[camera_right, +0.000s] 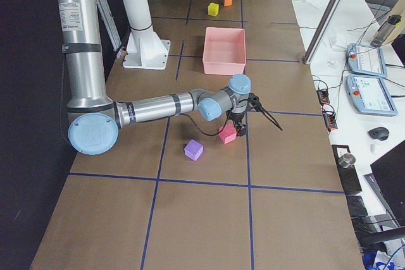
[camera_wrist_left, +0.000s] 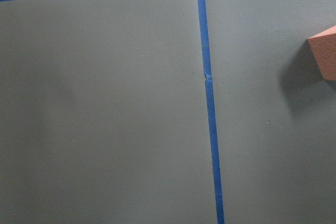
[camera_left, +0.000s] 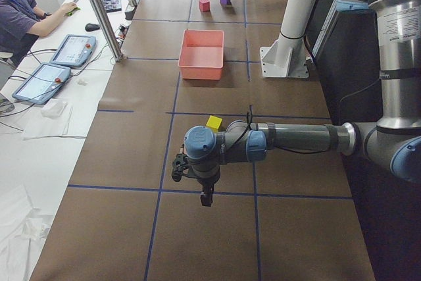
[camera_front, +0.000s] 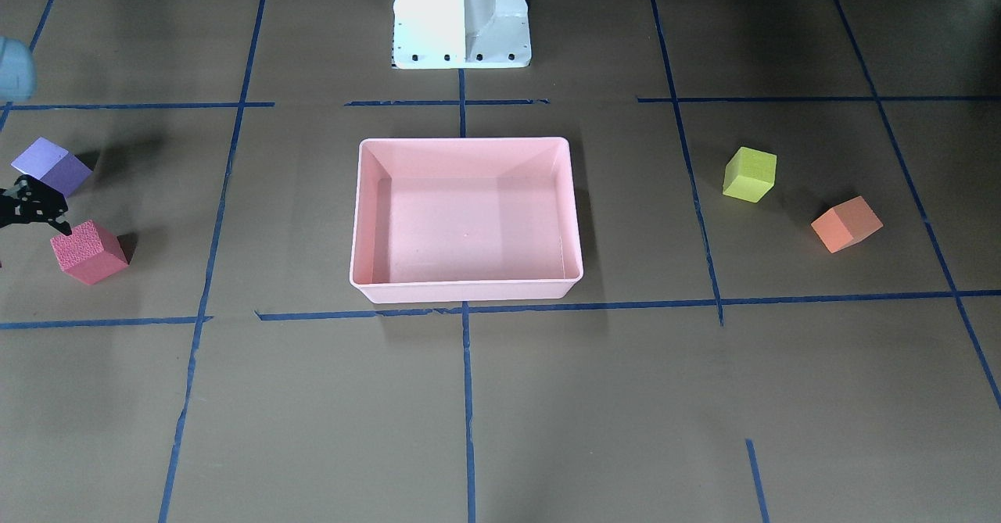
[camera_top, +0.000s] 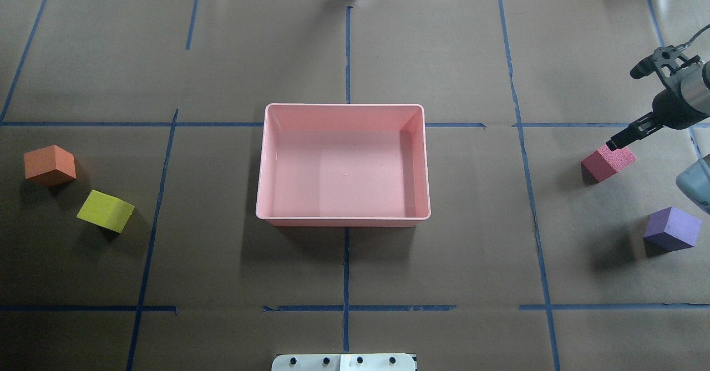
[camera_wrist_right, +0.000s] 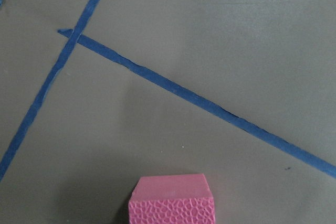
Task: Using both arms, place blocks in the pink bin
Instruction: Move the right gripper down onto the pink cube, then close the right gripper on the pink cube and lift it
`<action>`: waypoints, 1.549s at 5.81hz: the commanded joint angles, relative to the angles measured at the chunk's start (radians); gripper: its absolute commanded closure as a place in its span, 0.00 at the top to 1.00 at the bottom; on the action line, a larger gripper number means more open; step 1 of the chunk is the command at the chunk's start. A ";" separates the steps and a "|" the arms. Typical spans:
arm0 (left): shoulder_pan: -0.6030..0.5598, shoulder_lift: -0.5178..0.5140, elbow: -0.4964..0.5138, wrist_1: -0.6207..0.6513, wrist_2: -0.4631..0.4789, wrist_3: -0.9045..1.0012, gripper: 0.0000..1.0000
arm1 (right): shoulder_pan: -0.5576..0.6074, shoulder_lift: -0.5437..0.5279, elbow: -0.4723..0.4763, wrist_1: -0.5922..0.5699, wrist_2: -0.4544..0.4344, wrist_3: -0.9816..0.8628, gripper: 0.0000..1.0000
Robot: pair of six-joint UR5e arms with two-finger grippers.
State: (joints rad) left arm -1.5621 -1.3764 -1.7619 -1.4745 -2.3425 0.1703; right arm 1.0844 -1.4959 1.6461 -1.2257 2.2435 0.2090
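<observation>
The pink bin (camera_front: 465, 145) (camera_top: 344, 106) stands empty at the table's middle. The red-pink cube (camera_top: 608, 163) (camera_front: 88, 252) (camera_wrist_right: 172, 203) and the purple cube (camera_top: 672, 228) (camera_front: 51, 166) lie on the robot's right. My right gripper (camera_top: 614, 143) (camera_front: 61, 227) hovers just over the red-pink cube; it is open. The yellow-green cube (camera_top: 105, 211) (camera_front: 750, 173) and the orange cube (camera_top: 49, 164) (camera_front: 847, 223) (camera_wrist_left: 325, 56) lie on the robot's left. My left gripper (camera_left: 206, 197) points down above the table beyond those cubes; I cannot tell if it is open.
The white pedestal base (camera_front: 461, 15) (camera_top: 344, 361) stands at the robot's edge behind the bin. Blue tape lines cross the brown table cover. An operator (camera_left: 20, 11) sits at a side desk with tablets.
</observation>
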 commanded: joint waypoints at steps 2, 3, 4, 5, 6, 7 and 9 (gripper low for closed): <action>0.001 0.000 0.001 0.000 0.000 0.000 1.00 | -0.090 0.003 -0.072 0.002 -0.045 0.012 1.00; -0.001 0.000 -0.001 0.000 0.000 0.000 1.00 | -0.098 0.017 -0.096 0.002 -0.054 0.012 0.98; -0.001 0.000 -0.001 0.000 0.000 0.000 1.00 | -0.098 0.023 -0.095 0.000 -0.058 0.016 0.51; -0.001 0.000 -0.001 0.000 0.000 0.000 1.00 | -0.095 0.028 -0.082 0.000 -0.051 0.020 0.34; -0.001 0.000 -0.002 -0.001 -0.001 0.000 1.00 | -0.090 0.039 -0.054 -0.024 -0.047 0.035 0.32; 0.001 -0.001 -0.002 -0.001 -0.001 0.000 1.00 | -0.063 0.081 -0.043 -0.053 -0.029 0.090 0.32; -0.001 -0.001 -0.022 0.000 -0.001 0.000 1.00 | -0.075 0.222 0.079 -0.253 -0.021 0.365 0.32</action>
State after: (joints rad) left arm -1.5627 -1.3774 -1.7729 -1.4753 -2.3439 0.1703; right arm 1.0147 -1.3480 1.6720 -1.3826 2.2191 0.4453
